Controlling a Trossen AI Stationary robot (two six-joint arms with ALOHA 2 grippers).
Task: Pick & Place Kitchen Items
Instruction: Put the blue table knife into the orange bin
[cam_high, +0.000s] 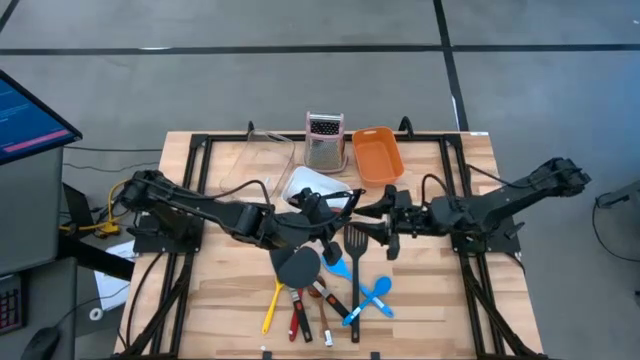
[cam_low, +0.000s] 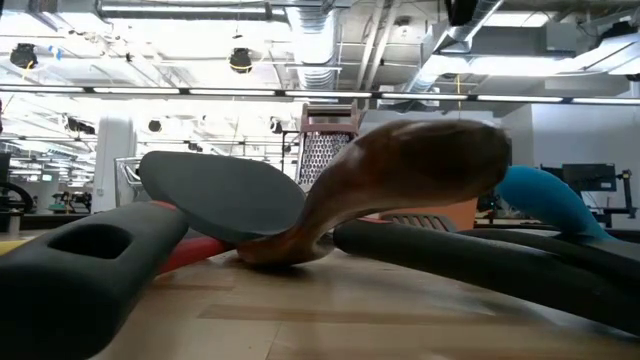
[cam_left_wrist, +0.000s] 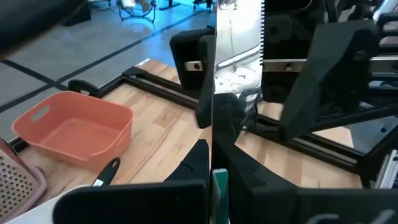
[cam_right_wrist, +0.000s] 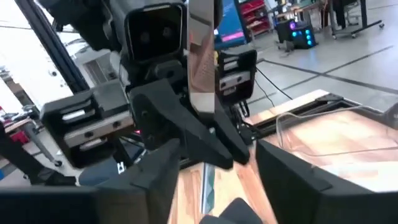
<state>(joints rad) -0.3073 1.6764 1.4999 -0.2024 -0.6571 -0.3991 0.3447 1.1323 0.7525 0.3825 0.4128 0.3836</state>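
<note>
Above the table's middle my two grippers face each other. My left gripper (cam_high: 322, 207) (cam_left_wrist: 214, 158) is shut on a shiny flat metal tool with one toothed edge (cam_left_wrist: 237, 43) (cam_right_wrist: 201, 62). My right gripper (cam_high: 386, 207) (cam_right_wrist: 211, 171) is open, its fingers standing wide on either side of the tool's far end. Other kitchen items lie on the near half of the table: a round black spatula (cam_high: 297, 265), a slotted turner (cam_high: 357, 243), blue spoons (cam_high: 375, 294), a yellow-handled tool (cam_high: 272, 306) and a wooden spoon (cam_low: 400, 170). My left gripper pinches the metal tool between its two fingers at the tool's near end (cam_left_wrist: 216, 134). The fingers come about level from the table's left and lie along the tool. The blade sticks out ahead of them toward my right gripper, on edge and lifted clear of the table.
At the table's far side stand a steel grater with a pink top (cam_high: 324, 140), an orange tub (cam_high: 377, 155), a white tub (cam_high: 305, 183) and a clear tub (cam_high: 255, 165). Black frame rails (cam_high: 200, 200) run along both sides. A monitor (cam_high: 30, 115) stands off the left.
</note>
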